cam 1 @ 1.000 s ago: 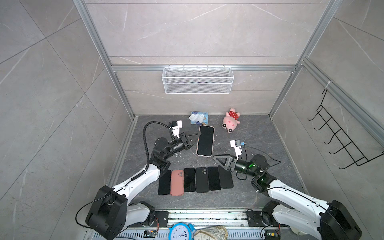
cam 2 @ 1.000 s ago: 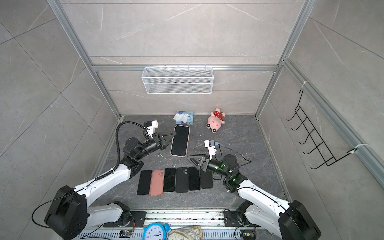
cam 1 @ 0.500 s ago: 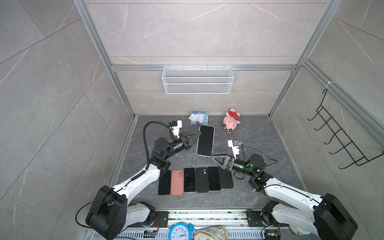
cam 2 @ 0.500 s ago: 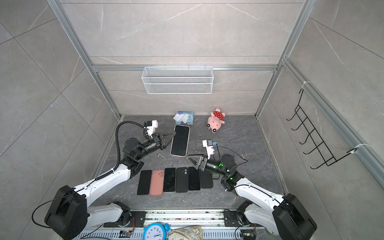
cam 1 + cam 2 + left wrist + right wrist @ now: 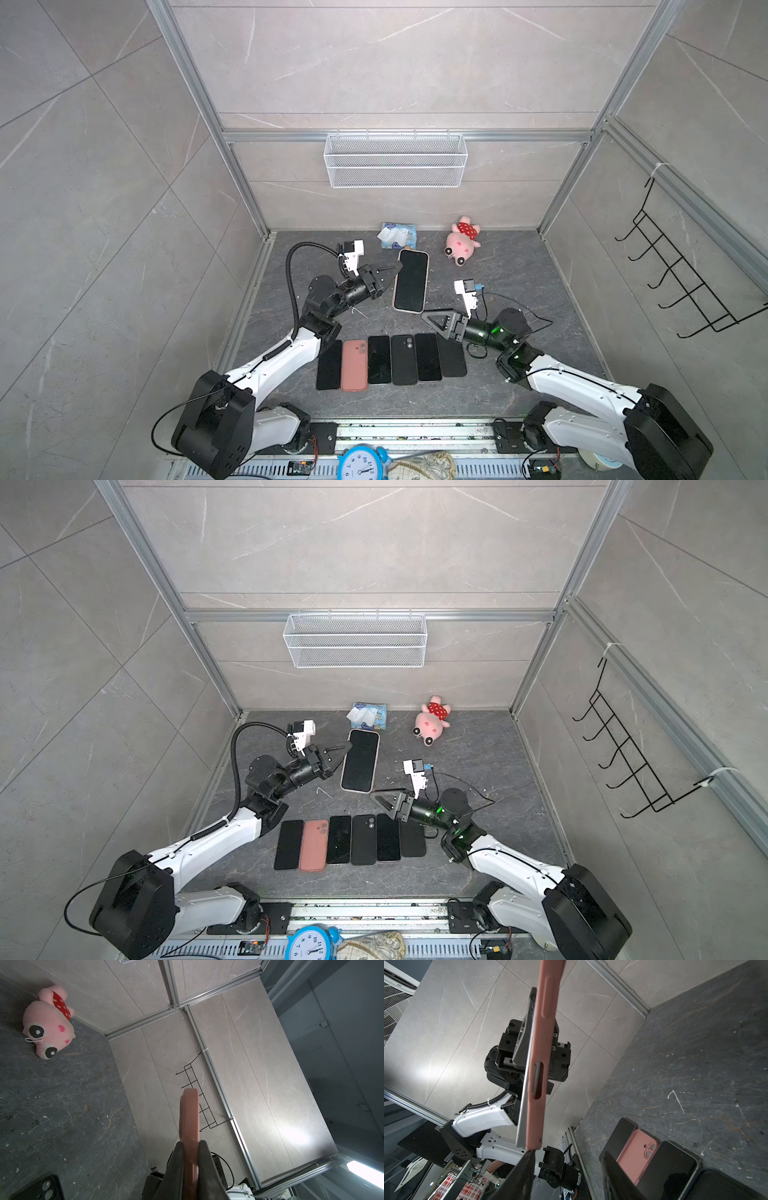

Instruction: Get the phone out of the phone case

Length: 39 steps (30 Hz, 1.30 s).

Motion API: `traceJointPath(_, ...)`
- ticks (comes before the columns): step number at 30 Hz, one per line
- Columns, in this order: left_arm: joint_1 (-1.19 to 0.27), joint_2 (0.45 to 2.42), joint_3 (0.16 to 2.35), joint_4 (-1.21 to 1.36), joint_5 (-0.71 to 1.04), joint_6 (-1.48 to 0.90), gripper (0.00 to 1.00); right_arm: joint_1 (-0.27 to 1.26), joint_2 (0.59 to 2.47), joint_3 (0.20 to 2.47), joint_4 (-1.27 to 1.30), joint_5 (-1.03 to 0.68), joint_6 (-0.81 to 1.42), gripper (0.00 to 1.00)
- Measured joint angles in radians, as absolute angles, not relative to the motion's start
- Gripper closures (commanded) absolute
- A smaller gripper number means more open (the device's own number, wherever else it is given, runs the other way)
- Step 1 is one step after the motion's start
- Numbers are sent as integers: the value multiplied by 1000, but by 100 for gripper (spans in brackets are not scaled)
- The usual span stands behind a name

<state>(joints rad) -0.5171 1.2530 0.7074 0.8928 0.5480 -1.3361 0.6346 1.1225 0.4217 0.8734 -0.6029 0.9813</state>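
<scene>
Left gripper [image 5: 191,1143] clenched on pink phone case [image 5: 548,991], phone [image 5: 410,280] inside, above the bench [image 5: 519,257]. Right gripper [image 5: 430,318] released, alongside.

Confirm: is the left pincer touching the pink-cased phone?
Touching. In the left wrist view the left pincer is shut on the pink-cased phone, its fingers pressed flat against both faces with no gap.

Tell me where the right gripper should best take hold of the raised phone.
Probably the near end of the phone, coming from the robot's side. The left gripper clamps a long edge farther up, so that end is free and faces the open right gripper.
</scene>
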Motion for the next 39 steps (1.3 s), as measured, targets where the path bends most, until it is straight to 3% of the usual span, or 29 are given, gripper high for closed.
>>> traceJointPath(39, -524, 1258, 693, 905, 525, -1336, 100, 645, 1159, 454, 903, -614, 997, 48)
